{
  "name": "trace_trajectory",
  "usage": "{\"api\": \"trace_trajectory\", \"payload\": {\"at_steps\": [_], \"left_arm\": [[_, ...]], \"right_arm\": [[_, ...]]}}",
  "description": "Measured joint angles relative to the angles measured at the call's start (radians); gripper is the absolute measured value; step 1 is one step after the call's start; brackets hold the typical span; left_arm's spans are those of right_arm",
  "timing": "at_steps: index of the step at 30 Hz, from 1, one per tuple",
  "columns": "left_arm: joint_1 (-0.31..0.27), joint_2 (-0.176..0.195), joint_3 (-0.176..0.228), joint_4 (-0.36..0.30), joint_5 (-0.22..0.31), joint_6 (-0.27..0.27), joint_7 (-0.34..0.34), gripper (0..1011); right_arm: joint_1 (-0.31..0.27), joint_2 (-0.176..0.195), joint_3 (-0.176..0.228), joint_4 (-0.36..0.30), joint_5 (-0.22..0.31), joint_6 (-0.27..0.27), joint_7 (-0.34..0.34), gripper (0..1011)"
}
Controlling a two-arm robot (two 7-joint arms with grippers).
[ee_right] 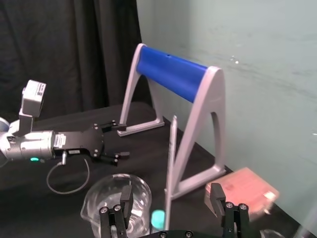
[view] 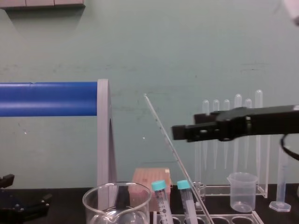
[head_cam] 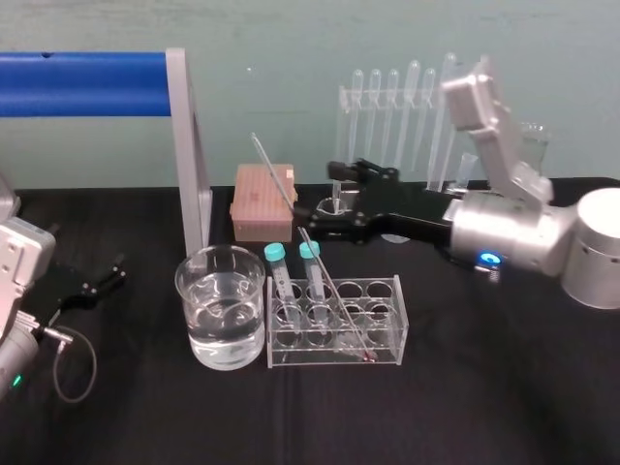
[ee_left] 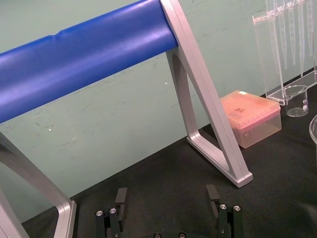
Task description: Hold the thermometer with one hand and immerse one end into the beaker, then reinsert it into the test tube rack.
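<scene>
Up front on the counter there's one beaker [head_cam: 221, 308] with water in it. Right beside it is one test tube rack [head_cam: 389, 334] holding two teal-capped tubes [head_cam: 281, 276] and the single thermometer [head_cam: 325, 276], which stands tilted with its top leaning back and left. Off to the left, the left tool [head_cam: 102, 278] is parked with fingers spread and empty, and behind the rack the right tool [head_cam: 325, 199] hovers wide open, gripping nothing, near the thermometer's upper part, with one pink box [head_cam: 263, 199] beside it.

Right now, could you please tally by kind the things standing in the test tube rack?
In the test tube rack:
teal-capped tubes: 2
thermometer: 1
Total: 3
</scene>
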Motion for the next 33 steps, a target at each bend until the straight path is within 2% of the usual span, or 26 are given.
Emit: {"api": "trace_trajectory", "payload": {"at_steps": [5,11,16,21,33], "left_arm": [[0.000,0.000,0.000,0.000,0.000,0.000,0.000,1008],[0.000,0.000,0.000,0.000,0.000,0.000,0.000,1008],[0.000,0.000,0.000,0.000,0.000,0.000,0.000,1008],[0.000,0.000,0.000,0.000,0.000,0.000,0.000,1008],[0.000,0.000,0.000,0.000,0.000,0.000,0.000,1008]], "right_arm": [[0.069,-0.060,-0.052,0.064,-0.008,0.047,-0.014,1004],[0.110,-0.103,-0.082,0.110,-0.011,0.102,-0.047,1004],[0.124,-0.113,-0.097,0.122,-0.006,0.123,-0.050,1004],[0.128,-0.105,-0.109,0.117,-0.007,0.130,-0.055,1004],[0.128,-0.106,-0.108,0.116,-0.008,0.130,-0.056,983]]}}
